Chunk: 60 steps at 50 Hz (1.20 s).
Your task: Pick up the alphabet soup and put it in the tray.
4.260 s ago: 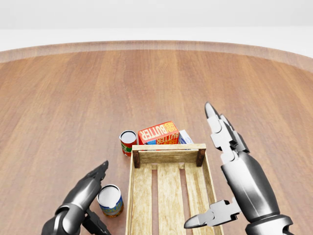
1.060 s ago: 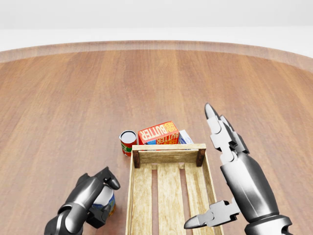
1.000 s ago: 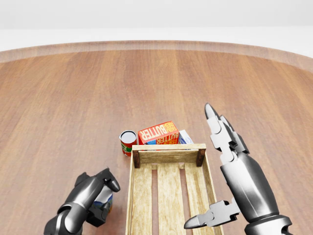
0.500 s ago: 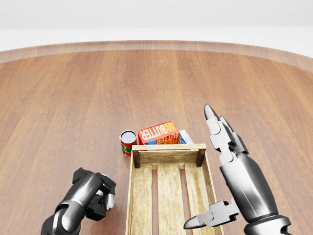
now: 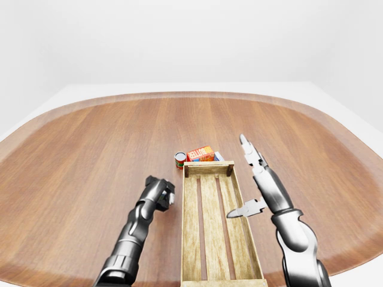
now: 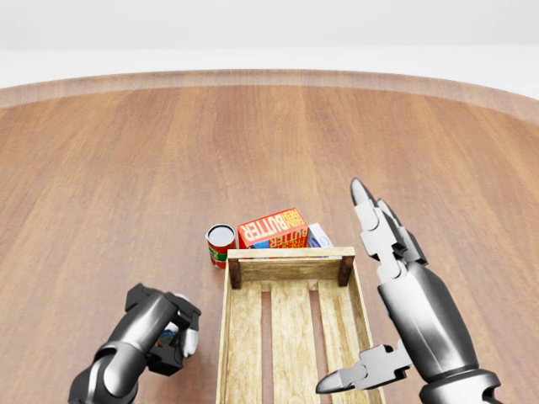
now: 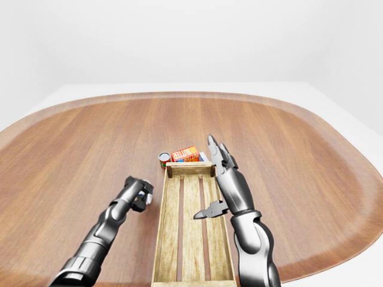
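Head view looks down on the wooden tray (image 6: pixel 286 337), and at its eight o'clock the left hand (image 6: pixel 164 332) has its fingers curled round the alphabet soup (image 6: pixel 171 335), of which only a sliver of blue label and pale rim peeks between them; the can sits just beside the tray's left wall, and whether it is on the table (image 6: pixel 126 168) or lifted cannot be told. At the tray's three o'clock the right hand (image 6: pixel 379 286) is spread wide, fingers straight toward twelve, thumb reaching over the slats, holding nothing. A second can (image 6: pixel 221 244), a butter box (image 6: pixel 272 228) and a small blue-and-white carton (image 6: pixel 319 235) stand at the tray's twelve o'clock end. Left-eye view adds what the head view crops: the tray's whole length (image 5: pixel 215 227) and both forearms.
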### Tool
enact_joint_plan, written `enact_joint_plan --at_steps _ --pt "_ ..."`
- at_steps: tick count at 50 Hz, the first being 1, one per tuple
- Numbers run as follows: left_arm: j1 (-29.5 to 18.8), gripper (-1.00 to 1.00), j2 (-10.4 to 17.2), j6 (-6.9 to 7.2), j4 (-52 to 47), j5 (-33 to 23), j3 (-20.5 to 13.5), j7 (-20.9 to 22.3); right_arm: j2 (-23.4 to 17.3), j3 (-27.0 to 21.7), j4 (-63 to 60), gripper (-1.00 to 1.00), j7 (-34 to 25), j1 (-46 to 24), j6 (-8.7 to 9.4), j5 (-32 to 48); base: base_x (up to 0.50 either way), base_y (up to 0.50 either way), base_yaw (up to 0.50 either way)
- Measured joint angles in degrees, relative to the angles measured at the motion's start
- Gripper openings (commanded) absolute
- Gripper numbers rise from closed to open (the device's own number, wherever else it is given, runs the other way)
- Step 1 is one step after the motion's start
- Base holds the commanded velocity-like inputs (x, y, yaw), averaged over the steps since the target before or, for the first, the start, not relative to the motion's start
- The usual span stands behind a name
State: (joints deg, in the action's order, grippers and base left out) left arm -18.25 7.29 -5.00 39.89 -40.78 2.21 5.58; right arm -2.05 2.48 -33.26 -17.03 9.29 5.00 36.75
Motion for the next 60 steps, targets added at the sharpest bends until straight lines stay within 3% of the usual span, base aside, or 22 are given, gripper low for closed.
enact_joint_plan --at_steps 60 --pt "6.3 -0.93 -1.0 0.09 -23.1 4.2 -1.3 8.5 0.0 -0.1 0.5 0.98 0.2 0.0 0.0 -0.2 0.0 0.0 0.0"
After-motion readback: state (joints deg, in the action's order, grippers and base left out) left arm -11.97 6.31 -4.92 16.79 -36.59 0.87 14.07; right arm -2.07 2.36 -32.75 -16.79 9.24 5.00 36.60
